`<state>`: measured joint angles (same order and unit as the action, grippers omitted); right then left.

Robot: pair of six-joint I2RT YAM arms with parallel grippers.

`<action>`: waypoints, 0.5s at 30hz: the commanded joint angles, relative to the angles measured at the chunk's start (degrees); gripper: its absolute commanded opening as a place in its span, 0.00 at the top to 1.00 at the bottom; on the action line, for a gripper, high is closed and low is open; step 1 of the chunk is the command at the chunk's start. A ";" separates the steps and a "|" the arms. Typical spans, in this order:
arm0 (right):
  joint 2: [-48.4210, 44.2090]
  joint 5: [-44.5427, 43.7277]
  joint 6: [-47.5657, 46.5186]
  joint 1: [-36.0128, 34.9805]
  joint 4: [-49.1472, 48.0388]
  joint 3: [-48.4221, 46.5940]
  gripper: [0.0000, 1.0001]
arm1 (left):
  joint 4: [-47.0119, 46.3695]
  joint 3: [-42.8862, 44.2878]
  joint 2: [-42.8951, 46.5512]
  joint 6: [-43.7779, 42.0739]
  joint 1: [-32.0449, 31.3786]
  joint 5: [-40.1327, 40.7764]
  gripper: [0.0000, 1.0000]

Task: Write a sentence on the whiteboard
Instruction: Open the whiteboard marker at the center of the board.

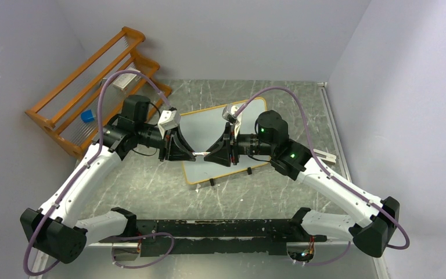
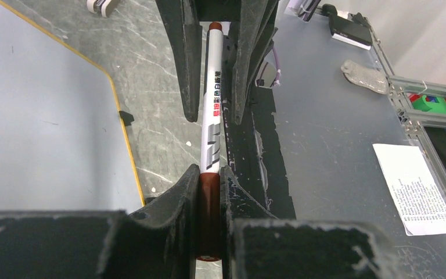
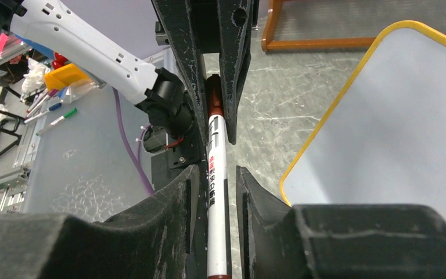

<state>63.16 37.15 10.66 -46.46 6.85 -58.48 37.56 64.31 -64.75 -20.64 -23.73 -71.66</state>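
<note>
Pen mid-air between two arms | my left pincer clamps the brown cap; my right pincer sits narrow round the white barrel, gap showing | whiteboard lies blank beneath, stretching toward 1 o'clock | pen judged light, stiff, slick: grip mid-barrel.

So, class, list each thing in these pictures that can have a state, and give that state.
marker: capped, held level between both pincers.
left pincer: shut on the marker's capped end.
right pincer: jaws flank the marker's white body; whether they clamp it is unclear.
whiteboard: lying flat, blank where visible.
</note>
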 commanded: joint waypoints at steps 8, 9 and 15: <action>-1.63 2.20 -0.19 0.93 -0.42 -1.40 0.72 | 1.85 1.99 -0.53 -3.11 -0.18 -2.02 0.95; -1.63 2.23 -0.11 0.93 -0.43 -1.38 0.73 | 1.63 2.04 -0.40 -2.94 -0.18 -1.88 0.95; -1.20 3.30 -0.15 1.02 -0.50 -1.31 0.77 | -0.79 1.99 -0.18 -0.77 -0.18 -2.22 0.95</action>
<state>62.57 38.39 10.57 -45.82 6.81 -58.48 39.22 64.34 -65.28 -21.85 -23.73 -72.12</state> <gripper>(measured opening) 0.233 0.173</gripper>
